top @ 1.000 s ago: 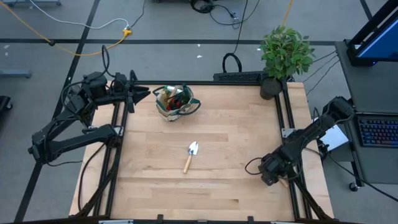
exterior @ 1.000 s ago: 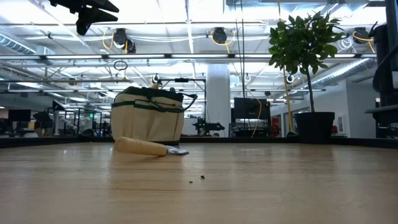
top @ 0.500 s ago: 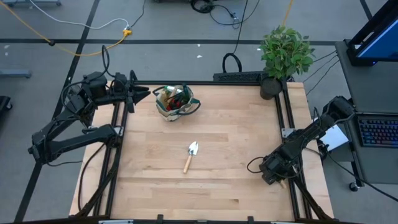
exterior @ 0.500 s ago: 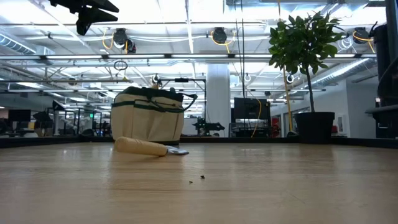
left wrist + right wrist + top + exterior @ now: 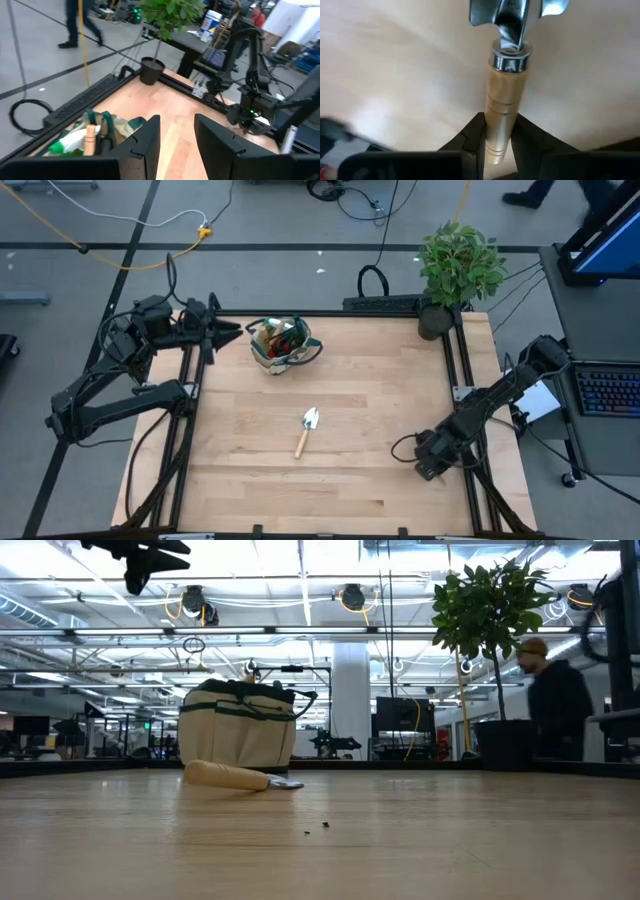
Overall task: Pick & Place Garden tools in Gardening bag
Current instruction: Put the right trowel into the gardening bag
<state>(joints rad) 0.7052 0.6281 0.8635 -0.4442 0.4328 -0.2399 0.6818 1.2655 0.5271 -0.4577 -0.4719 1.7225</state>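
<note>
The beige gardening bag [image 5: 283, 343] with green trim stands at the table's far left, holding a green spray bottle [image 5: 67, 145] and other garden tools. A wooden-handled silver trowel [image 5: 305, 432] lies flat mid-table, in front of the bag [image 5: 238, 730] in the low view. My right gripper [image 5: 428, 457] is low at the table's right edge, shut on a wooden-handled tool with a silver metal head [image 5: 506, 95]. My left gripper [image 5: 177, 135] hangs open, raised beside the bag's left side, with nothing between its fingers. My right gripper pinches the tool's wooden handle near its free end [image 5: 497, 137] between its two fingers, one on each side. The fingers slant downward and the handle lies crosswise to them, metal head out to one side. Whether the tool rests on the table I cannot tell.
A leafy potted plant [image 5: 458, 268] stands at the far right corner. A person [image 5: 555, 710] is beyond the table's far right side. Bare wood lies between the trowel and my right gripper. Black frame rails [image 5: 463, 380] run along the table's right edge.
A person has walked into sight beyond the table's far right. The bag, the trowel and my left gripper have kept still.
</note>
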